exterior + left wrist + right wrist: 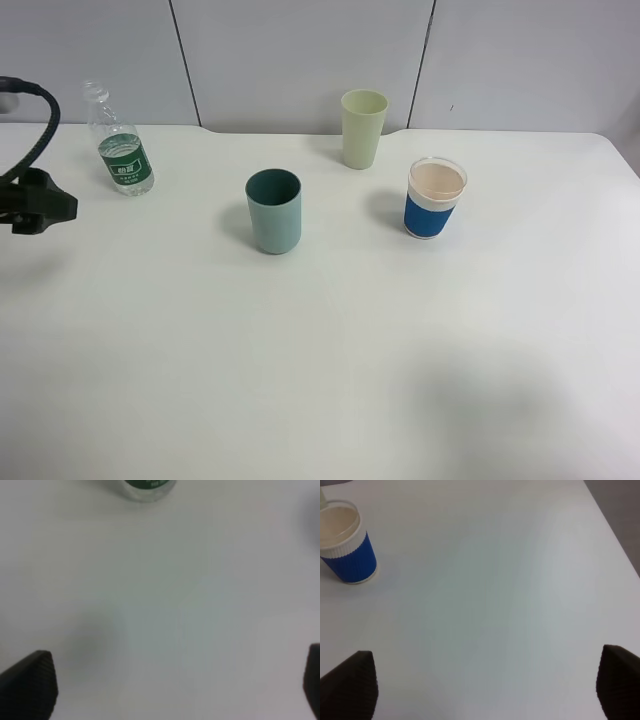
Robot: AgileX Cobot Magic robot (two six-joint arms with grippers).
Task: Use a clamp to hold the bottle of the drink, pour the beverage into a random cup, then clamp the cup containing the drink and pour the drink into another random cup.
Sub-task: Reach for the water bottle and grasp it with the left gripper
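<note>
bottle of the drink (pixel 120 145) stands upright at the far left of the white surface (pixel 320 380), its dark green label with white marks facing the high camera. how much liquid it holds i cannot tell. the teal tumbler (pixel 273 210) stands around the middle, a little nearer than the bottle and well apart from it. the pale yellow-green tumbler (pixel 363 128) is farther back and to the right of the teal one, close to the far edge of the surface. the blue cup with white rim band (pixel 435 198) stands right of both, near the yellow-green tumbler but apart from it; its inside looks pale beige. all three cups are upright, mouth up.

the left end effector (pixel 172 685) is open: its two black fingers (pixel 30 685) stand wide apart over bare surface, and the base of the bottle shows well ahead of them. in the high view a black part of the left arm (pixel 38 205) hangs at the left edge, near the bottle, not touching it. the right end effector (pixel 485 682) is open too, its dark fingers (pixel 350 687) spread wide above the surface, with the blue cup well ahead of them.
</note>
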